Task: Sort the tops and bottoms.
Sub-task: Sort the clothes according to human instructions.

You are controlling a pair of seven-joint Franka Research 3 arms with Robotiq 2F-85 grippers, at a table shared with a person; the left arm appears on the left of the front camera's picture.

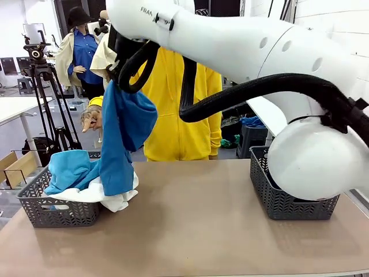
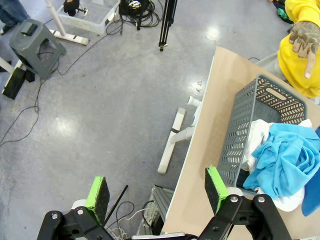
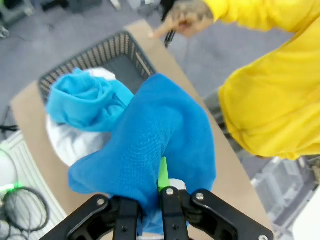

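Brown tabletop (image 1: 202,231) carries two grey baskets, and above the left basket (image 1: 55,210) hangs the blue top (image 1: 124,138), its lower edge against the clothes in that basket. A lighter blue top (image 1: 69,170) and a white shirt (image 1: 109,199) already lie heaped there. The right gripper (image 3: 150,197), reached across from the other side, is clenched on a fold of the hanging top. To finish well, it should probably move further over the basket before letting go — otherwise the cloth may slide down the outside. The left gripper (image 2: 157,192) is released, beside the table's edge, holding nothing. A person in a yellow hoodie (image 1: 173,109) points a hand (image 3: 182,17) toward the left basket; the right basket (image 1: 288,199) sits well apart.
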